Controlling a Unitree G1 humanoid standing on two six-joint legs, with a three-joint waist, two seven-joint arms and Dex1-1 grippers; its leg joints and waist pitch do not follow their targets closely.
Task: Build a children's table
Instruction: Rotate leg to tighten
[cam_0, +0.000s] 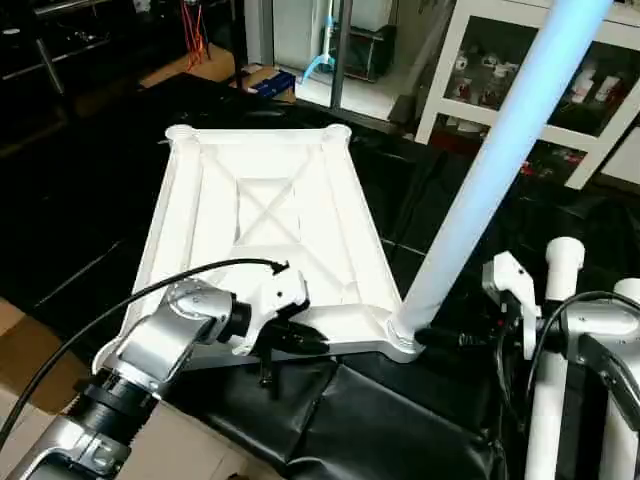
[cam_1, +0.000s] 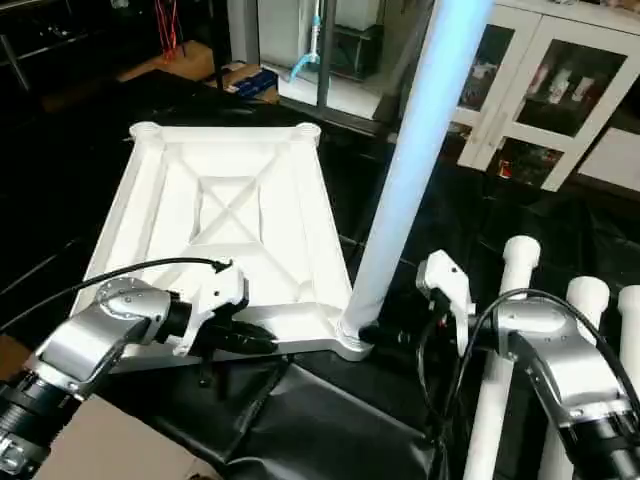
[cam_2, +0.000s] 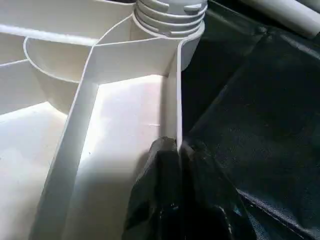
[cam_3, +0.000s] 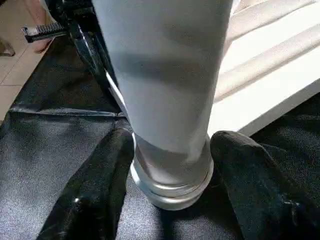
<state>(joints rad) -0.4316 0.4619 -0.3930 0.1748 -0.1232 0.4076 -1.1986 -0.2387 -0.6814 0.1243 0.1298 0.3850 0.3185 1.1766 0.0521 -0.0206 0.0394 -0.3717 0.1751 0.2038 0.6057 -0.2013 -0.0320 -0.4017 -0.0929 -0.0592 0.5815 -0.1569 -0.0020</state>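
Note:
The white tabletop (cam_0: 260, 220) lies upside down on black cloth, its ribbed X-braced underside facing up. One long white leg (cam_0: 500, 150) stands upright in the near right corner socket (cam_0: 400, 340). My left gripper (cam_0: 315, 342) is shut on the tabletop's near rim (cam_2: 172, 90), pinching the thin wall close to that socket. My right gripper (cam_3: 170, 165) reaches in from the right at the leg's flared base, its black fingers (cam_3: 100, 185) pressing it from both sides.
Spare white legs (cam_0: 555, 340) lie on the cloth at the right, beside my right forearm. A white glass-door cabinet (cam_0: 560, 90) stands behind at the right. Cardboard (cam_0: 170, 450) lies under my left arm at the near left.

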